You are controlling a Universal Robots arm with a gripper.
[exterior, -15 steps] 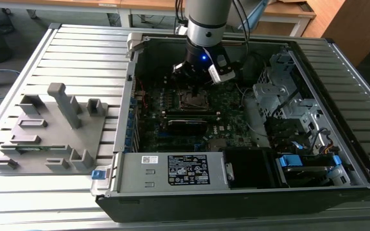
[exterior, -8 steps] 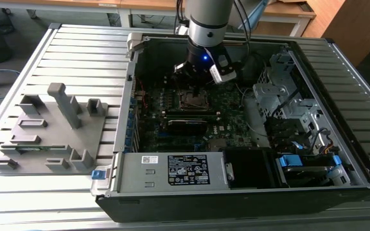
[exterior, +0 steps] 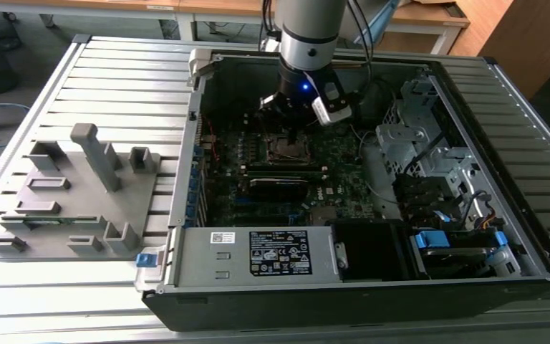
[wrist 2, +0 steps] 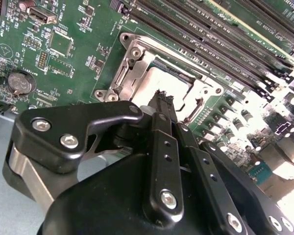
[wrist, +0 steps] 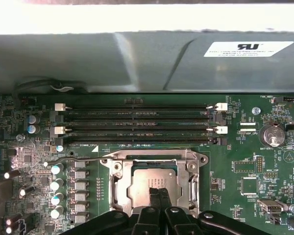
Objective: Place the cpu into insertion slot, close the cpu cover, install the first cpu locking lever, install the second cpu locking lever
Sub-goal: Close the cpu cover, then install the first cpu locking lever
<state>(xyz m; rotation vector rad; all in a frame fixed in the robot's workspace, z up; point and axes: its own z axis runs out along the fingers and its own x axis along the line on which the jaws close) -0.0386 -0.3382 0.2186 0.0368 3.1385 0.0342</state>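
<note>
Overlapping part of the cpu [wrist: 148, 177], end effector [wrist: 159, 190] pinched closed

The cpu [wrist: 146, 179] shows grey-brown, the cpu cover [wrist: 119, 187] silver, the circuit board [wrist: 235, 147] green.

You have an open computer case [exterior: 351, 307] on the slatted bench [exterior: 112, 79], with a grey holder block [exterior: 146, 199] beside it on the exterior view's left. Inside, a coin battery [wrist: 273, 133] sits near the memory slots [wrist: 137, 123].

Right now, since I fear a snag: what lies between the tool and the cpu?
Nothing shows: in both wrist views the shut tool stands right over the cpu, inside the window of the cpu cover; contact unclear.
</note>
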